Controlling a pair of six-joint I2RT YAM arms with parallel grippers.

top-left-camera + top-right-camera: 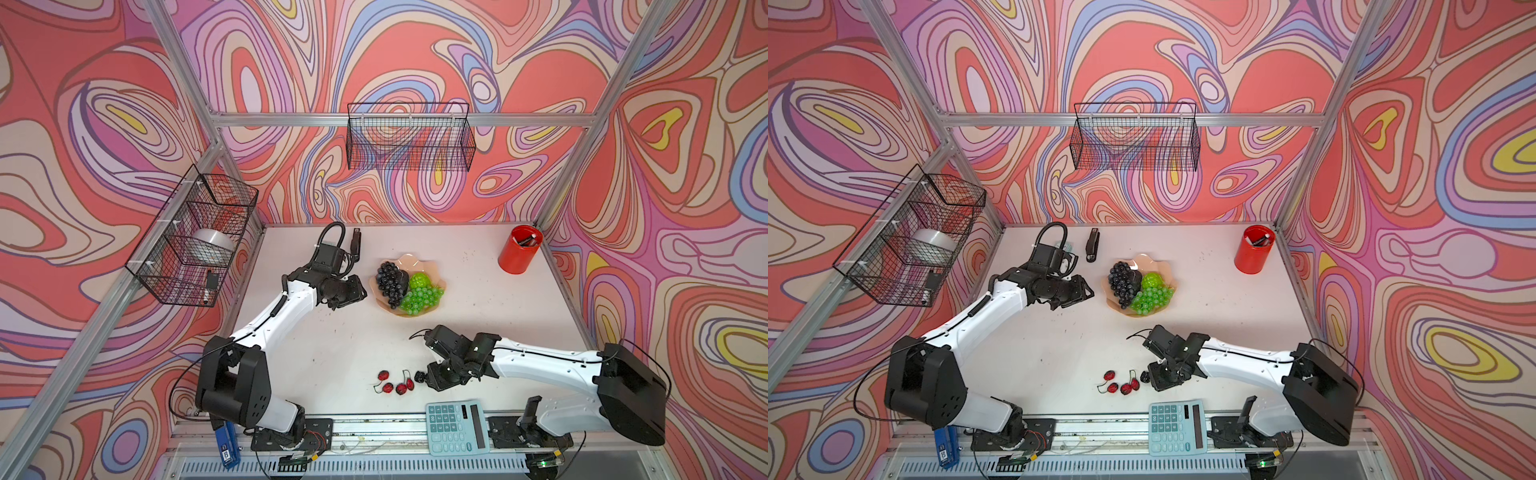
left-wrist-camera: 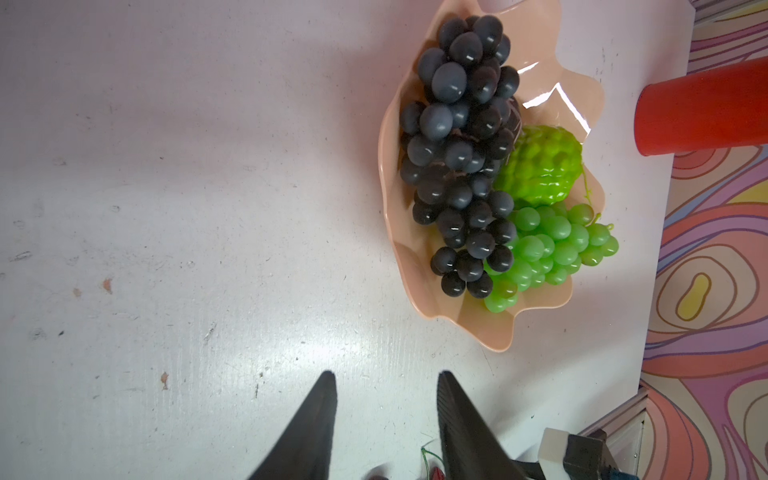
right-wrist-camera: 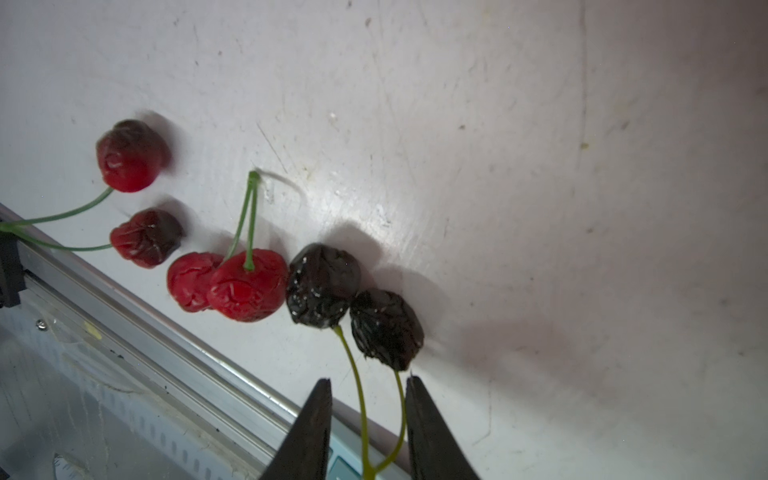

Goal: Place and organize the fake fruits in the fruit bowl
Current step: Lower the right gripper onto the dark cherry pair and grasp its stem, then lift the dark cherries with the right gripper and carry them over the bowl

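Your right pincer (image 3: pixel 369 380) straddles the berry stems, not clamped yet.
Its fingers stand apart with both green stems (image 3: pixel 360 399) running lengthwise between them. The black berries (image 3: pixel 322 286) lie just ahead of the tips on the worktop (image 1: pixel 332 332), well apart from the fruit bowl (image 1: pixel 399 262) on its robot side, just beside the red cherries (image 3: pixel 245 286). Your left pincer (image 2: pixel 385 374), near the bowl, is apart and empty; the right arm is nearer the berries.

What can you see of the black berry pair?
The black berry pair is two wrinkled, glossy black, plastic-looking fruits on thin green stems joined in a fork. It lies on the white table, the berries touching each other, one against a red cherry. Both stems run untouched between the fingers of the open right gripper.
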